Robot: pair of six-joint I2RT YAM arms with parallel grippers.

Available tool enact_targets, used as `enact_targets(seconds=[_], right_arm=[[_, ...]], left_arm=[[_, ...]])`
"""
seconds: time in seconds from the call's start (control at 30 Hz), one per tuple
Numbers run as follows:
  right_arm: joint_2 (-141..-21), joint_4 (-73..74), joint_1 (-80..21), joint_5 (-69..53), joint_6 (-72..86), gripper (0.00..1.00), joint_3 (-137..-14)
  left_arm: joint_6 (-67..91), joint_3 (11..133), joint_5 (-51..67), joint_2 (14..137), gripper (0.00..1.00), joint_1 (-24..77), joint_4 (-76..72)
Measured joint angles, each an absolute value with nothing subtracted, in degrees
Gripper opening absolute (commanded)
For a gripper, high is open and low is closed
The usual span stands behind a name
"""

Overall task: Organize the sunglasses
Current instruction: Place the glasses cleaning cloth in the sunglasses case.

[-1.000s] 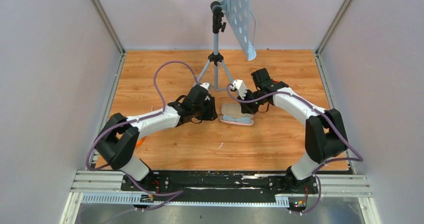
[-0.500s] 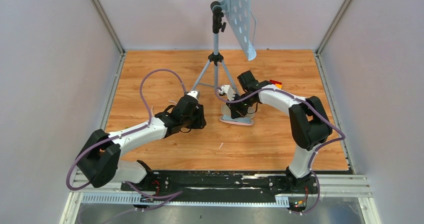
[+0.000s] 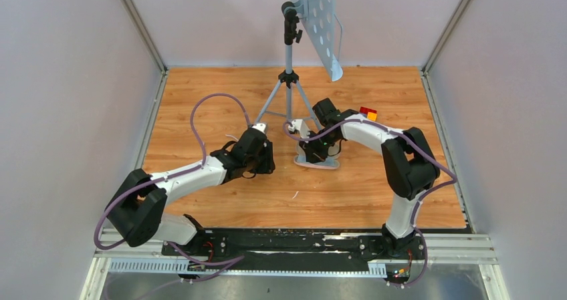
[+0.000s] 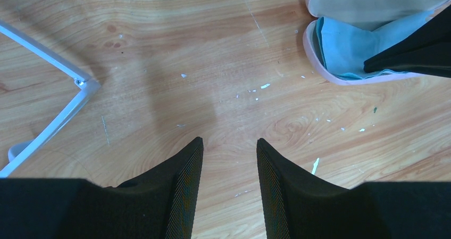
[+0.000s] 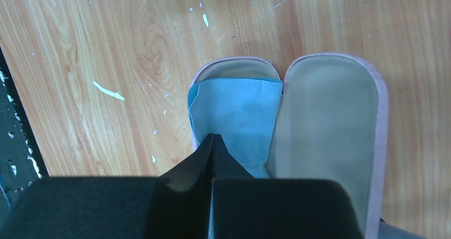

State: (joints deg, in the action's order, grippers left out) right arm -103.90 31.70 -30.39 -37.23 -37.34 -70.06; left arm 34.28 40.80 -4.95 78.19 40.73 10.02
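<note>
The pale pink oval case point(image 5: 330, 122) lies open on the wood, both halves up. A light blue cloth point(image 5: 239, 106) fills its front half. No sunglasses show in any view. My right gripper point(image 5: 213, 138) is shut, its tips right over the cloth's near part. I cannot tell whether it touches the cloth. In the top view it point(image 3: 314, 152) sits over the case point(image 3: 319, 163). My left gripper point(image 4: 227, 143) is open and empty over bare wood, left of the case point(image 4: 340, 15) and cloth point(image 4: 345, 44). It is also in the top view point(image 3: 266, 161).
A tripod point(image 3: 289, 79) with a perforated panel point(image 3: 314, 19) stands behind the case. One of its white legs point(image 4: 53, 63) runs close to my left gripper. A small red and orange object point(image 3: 368, 113) lies behind the right arm. Walls close the table's sides.
My left gripper has drawn back to the left, away from the case. My right gripper has moved left and come over the case and cloth.
</note>
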Motion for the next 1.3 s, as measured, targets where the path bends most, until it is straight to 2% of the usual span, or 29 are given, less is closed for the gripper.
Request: enact_targets(seconds=[1.13, 1.3], right_arm=[[-107.1, 33.0, -32.2, -36.7, -35.8, 0.03, -73.5], [-107.0, 32.9, -32.5, -35.4, -35.6, 0.04, -74.5]], left_arm=[[34.3, 38.9, -5.2, 77.2, 0.45, 40.7, 8.9], [34.1, 38.8, -6.0, 75.5, 0.53, 40.7, 10.0]])
